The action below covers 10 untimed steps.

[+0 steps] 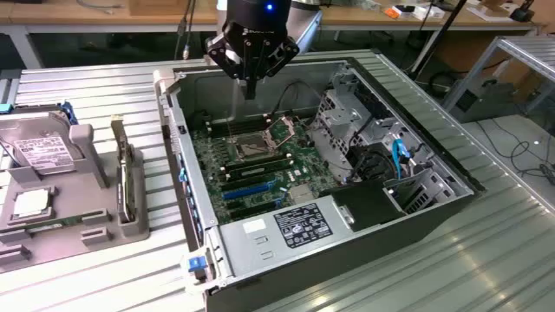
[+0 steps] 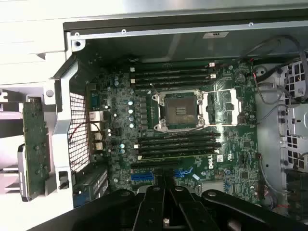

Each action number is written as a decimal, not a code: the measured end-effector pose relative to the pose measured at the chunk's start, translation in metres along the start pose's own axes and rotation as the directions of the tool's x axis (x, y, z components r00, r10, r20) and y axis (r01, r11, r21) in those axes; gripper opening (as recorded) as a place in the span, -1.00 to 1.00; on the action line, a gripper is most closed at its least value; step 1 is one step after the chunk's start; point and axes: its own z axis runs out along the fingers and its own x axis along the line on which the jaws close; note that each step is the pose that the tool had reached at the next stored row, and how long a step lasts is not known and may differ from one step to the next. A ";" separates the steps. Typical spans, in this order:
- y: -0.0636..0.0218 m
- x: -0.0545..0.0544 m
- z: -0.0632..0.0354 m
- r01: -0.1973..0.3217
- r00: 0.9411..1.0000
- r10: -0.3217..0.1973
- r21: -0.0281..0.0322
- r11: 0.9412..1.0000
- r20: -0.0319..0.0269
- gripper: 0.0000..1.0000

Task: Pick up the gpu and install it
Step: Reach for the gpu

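A ribbed metal bench (image 1: pixel 451 260) carries an open computer case (image 1: pixel 416 123) lying on its side, its green motherboard (image 1: pixel 212 156) facing up. At the exterior view's left, just beside the case, sits a grey holder (image 1: pixel 78 234) with a silver hard drive (image 1: pixel 39 146) propped in it.

The gpu (image 1: pixel 127 175) is in that holder's slot nearest the case. It stands on its long edge, well apart from the motherboard and untouched. Its long axis runs from the far side of the bench toward the near side, roughly parallel to the case wall next to it, with its flat faces turned to the exterior view's left and right. In the wrist view the gpu (image 2: pixel 33 139) shows one green face of circuitry. A pale bracket sits at the end that is level with the blue slots (image 2: pixel 142 176).

The gripper (image 1: pixel 249 94) hangs over the far end of the case, above the motherboard and near the empty processor socket (image 1: pixel 253 146), pointing straight down. Its jaws are together with nothing between them. In the wrist view the gripper (image 2: pixel 166 202) sits over the board's blue slots.
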 end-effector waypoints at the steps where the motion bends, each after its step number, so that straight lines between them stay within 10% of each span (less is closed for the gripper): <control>1: -0.0001 0.001 0.0000 0.000 1.000 0.000 0.000 1.000 0.000 -0.79; 10: -0.0003 0.004 -0.0001 0.000 1.000 0.000 0.000 1.000 0.000 -0.79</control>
